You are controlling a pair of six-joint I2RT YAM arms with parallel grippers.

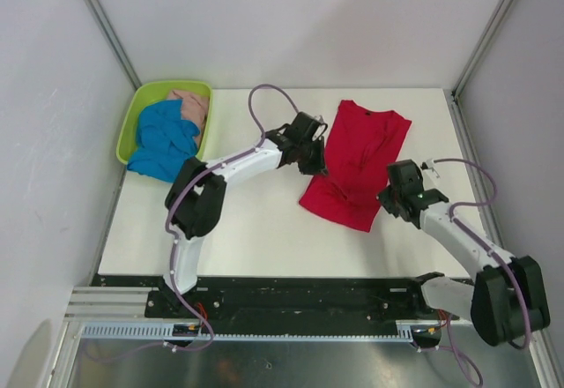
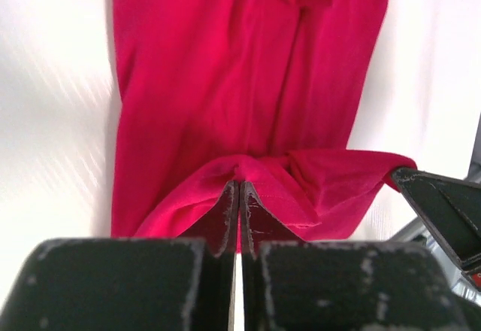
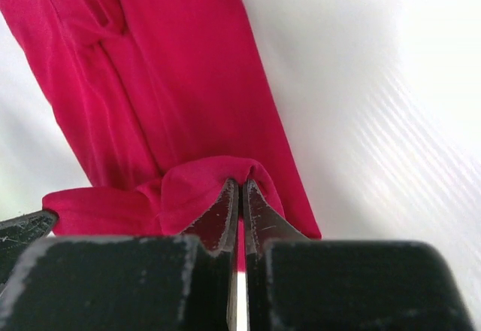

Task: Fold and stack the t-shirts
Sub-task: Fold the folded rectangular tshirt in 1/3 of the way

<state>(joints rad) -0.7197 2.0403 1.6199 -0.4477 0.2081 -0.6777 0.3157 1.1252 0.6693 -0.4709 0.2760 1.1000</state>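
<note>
your left gripper (image 2: 239,188) and right gripper (image 3: 239,186) each pinched tight a fold of the bright red cloth t-shirt (image 1: 357,154); wrist views cropped its edges.

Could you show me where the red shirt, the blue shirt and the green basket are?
red shirt (image 1: 366,150): overhead view, on the middle of its body.
blue shirt (image 1: 163,141): overhead view, on the middle of the bunched cloth.
green basket (image 1: 167,85): overhead view, on its far rim.

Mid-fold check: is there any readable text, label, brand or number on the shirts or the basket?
None readable. The red t-shirt, blue t-shirt, pink t-shirt and green basket show no print, tag or number in any view.
</note>
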